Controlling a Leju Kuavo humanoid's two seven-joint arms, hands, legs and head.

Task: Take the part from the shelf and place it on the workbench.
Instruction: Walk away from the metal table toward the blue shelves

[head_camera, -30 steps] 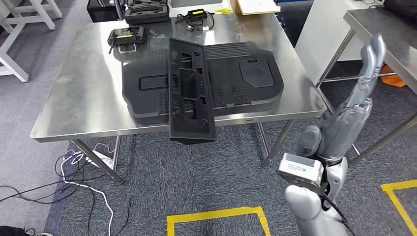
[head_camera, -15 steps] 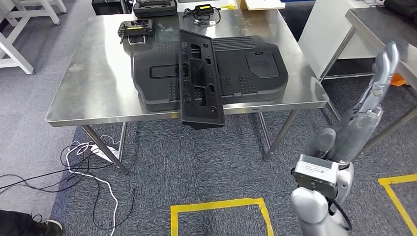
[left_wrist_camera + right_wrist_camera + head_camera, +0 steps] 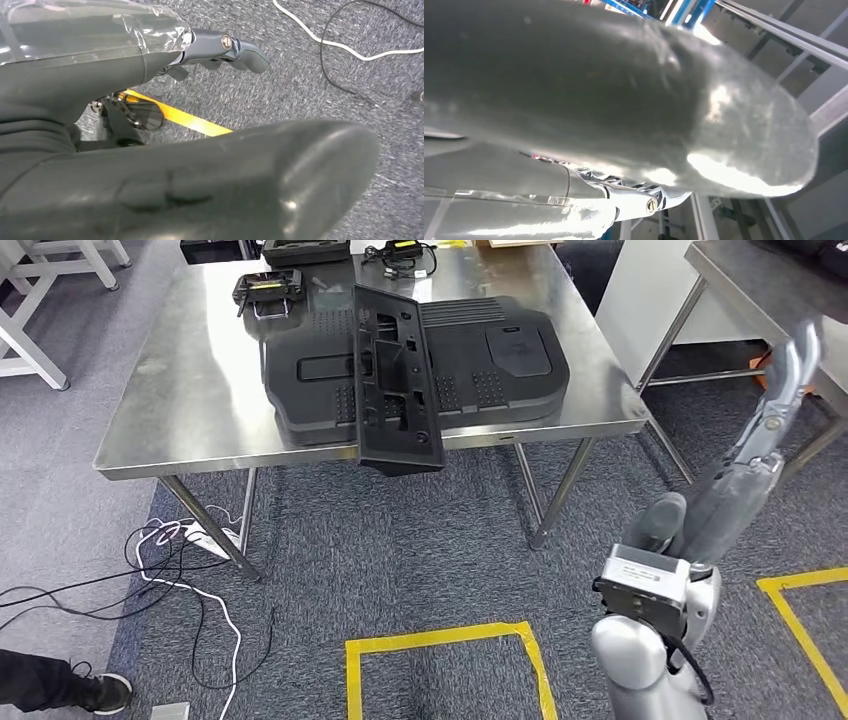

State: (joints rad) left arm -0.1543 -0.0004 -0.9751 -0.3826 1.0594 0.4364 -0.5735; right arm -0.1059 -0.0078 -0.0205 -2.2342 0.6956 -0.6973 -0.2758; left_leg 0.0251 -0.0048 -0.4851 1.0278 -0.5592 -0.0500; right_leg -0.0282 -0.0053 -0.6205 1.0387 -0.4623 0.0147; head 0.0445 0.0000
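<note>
A long narrow black part [image 3: 393, 380] lies across a large flat black moulded part [image 3: 500, 360] on the steel workbench [image 3: 190, 390], its near end overhanging the front edge. My right hand [image 3: 770, 420] is raised at the right, well clear of the bench, fingers straight and apart with nothing in them; its thumb [image 3: 624, 90] looms close in the right wrist view. My left hand [image 3: 200, 165] hangs over the grey carpet, its fingers [image 3: 225, 47] stretched out and empty.
A handheld controller [image 3: 265, 290] and a black case [image 3: 305, 250] sit at the bench's far side. A second steel table [image 3: 740, 280] stands at the right. Cables [image 3: 190, 570] trail under the bench. Yellow floor tape [image 3: 440, 640] and a person's shoe [image 3: 60, 685] are nearby.
The whole picture has shifted, so the camera moved: the bench now sits higher and a shoe shows at lower left. My right hand stays raised with straight fingers.
</note>
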